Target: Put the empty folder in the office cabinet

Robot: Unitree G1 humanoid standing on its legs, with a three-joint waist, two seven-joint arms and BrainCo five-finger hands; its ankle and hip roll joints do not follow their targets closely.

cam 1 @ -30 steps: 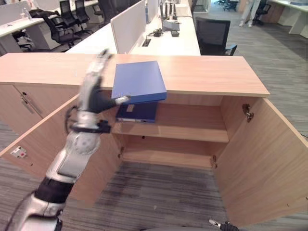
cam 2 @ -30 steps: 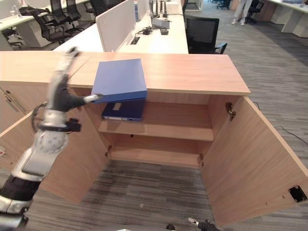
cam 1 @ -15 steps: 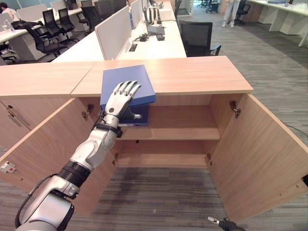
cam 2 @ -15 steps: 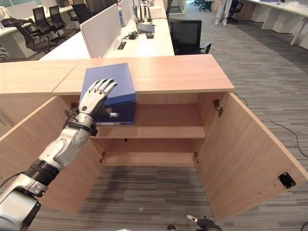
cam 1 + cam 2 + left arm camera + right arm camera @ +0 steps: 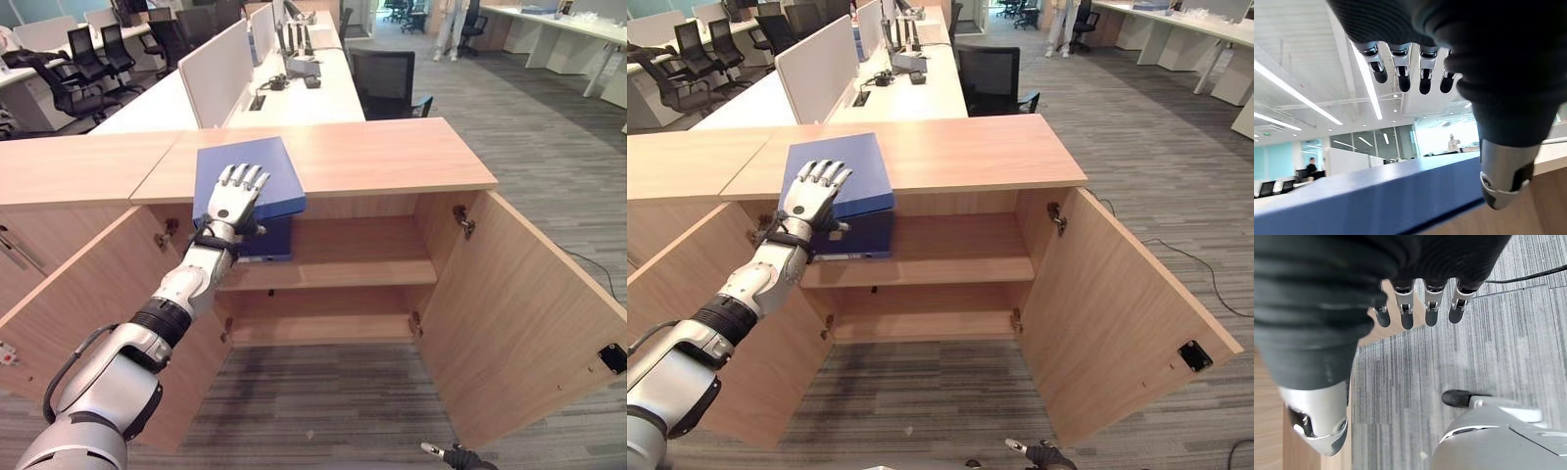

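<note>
A blue folder (image 5: pixel 250 172) lies flat on top of the wooden cabinet (image 5: pixel 392 157), its near edge jutting over the front. My left hand (image 5: pixel 233 199) rests over that near edge with straight fingers (image 5: pixel 1400 73), open; its thumb (image 5: pixel 1503 181) sits beside the folder's front (image 5: pixel 1376 196). Both cabinet doors stand open. A second, darker blue folder (image 5: pixel 274 240) lies on the upper shelf (image 5: pixel 353 274), just below my left hand. My right hand (image 5: pixel 1420 308) hangs low over the carpet with relaxed fingers, holding nothing.
The left door (image 5: pixel 88 294) and right door (image 5: pixel 519 323) swing out toward me. The lower shelf (image 5: pixel 323 328) is bare. A closed cabinet (image 5: pixel 69 166) adjoins on the left. Desks, partitions and office chairs (image 5: pixel 387 83) stand behind; a person (image 5: pixel 451 20) stands far back.
My left hand has swung in from the folder's left side and come down over its near edge. The whole view has shifted as well. The folder stays on the cabinet top.
</note>
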